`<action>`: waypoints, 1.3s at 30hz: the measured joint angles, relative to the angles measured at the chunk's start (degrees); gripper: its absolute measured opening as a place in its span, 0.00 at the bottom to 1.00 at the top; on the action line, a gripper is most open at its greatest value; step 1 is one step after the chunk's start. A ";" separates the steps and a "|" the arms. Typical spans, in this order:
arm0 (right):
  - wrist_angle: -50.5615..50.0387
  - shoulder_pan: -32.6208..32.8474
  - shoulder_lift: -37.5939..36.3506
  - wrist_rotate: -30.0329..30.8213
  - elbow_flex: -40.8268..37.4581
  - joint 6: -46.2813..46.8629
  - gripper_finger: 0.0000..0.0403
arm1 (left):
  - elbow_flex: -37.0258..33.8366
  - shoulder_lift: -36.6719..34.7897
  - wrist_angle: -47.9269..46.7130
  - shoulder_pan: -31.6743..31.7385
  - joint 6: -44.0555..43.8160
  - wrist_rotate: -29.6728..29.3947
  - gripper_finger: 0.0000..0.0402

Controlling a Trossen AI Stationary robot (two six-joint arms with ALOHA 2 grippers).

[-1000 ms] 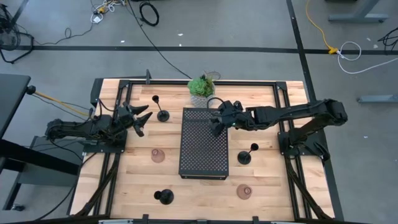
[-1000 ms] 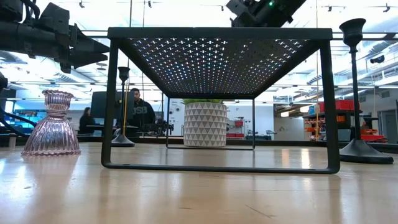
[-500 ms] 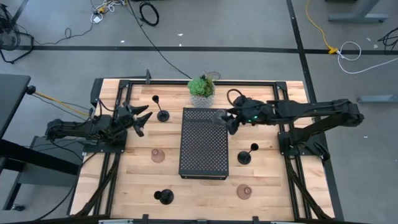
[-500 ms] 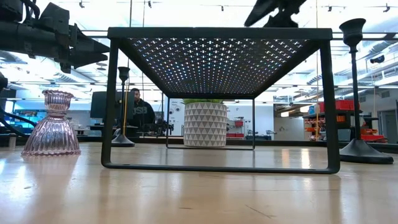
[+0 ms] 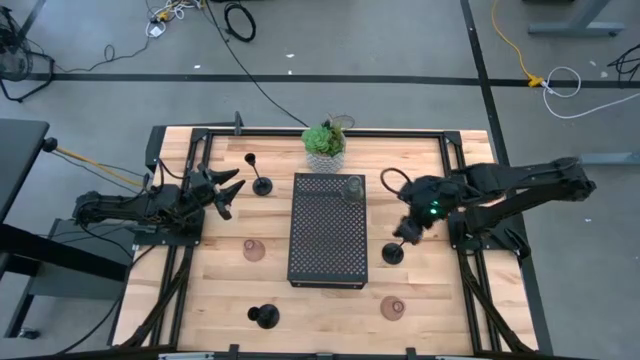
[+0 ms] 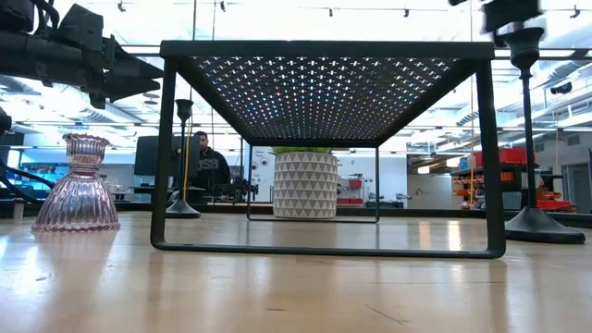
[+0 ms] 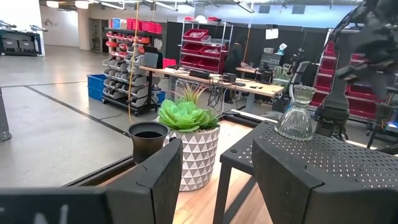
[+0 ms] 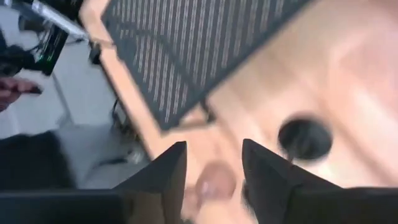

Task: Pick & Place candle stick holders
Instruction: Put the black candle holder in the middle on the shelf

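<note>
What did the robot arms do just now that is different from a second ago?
The right end effector left the clear glass cup standing on the black tray, then swung off the tray to above the black holder on the right. The left end effector and the other holders did not move.

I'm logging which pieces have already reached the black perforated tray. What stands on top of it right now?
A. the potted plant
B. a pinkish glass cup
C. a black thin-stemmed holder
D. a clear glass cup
D. Only the clear glass cup stands on the tray, at its far corner nearest the potted plant; the left wrist view shows it there too, while the black holders and pinkish cups sit on the wooden table.
</note>
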 joint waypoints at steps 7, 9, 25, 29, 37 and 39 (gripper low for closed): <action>-3.34 7.55 -6.62 -0.09 -0.02 13.85 0.29 | 0.00 -0.01 -0.02 0.01 0.04 -0.01 0.49; -4.86 10.36 -7.35 1.67 -0.02 16.46 0.27 | 0.00 0.01 -0.01 -0.01 0.02 -0.02 0.49; -11.08 34.94 -1.30 32.72 -4.54 36.00 0.26 | 0.00 0.00 -0.02 0.01 -0.13 0.00 0.49; -2.56 37.51 -0.09 37.74 -10.36 41.04 0.31 | 0.00 0.00 -0.02 0.00 -0.09 -0.01 0.49; 16.46 37.39 0.28 38.71 -24.27 46.02 0.41 | 0.00 -0.01 -0.09 0.00 0.02 -0.55 0.49; 20.05 37.36 0.32 37.22 -27.65 48.38 0.41 | 0.00 0.00 -0.07 0.01 0.29 -0.58 0.49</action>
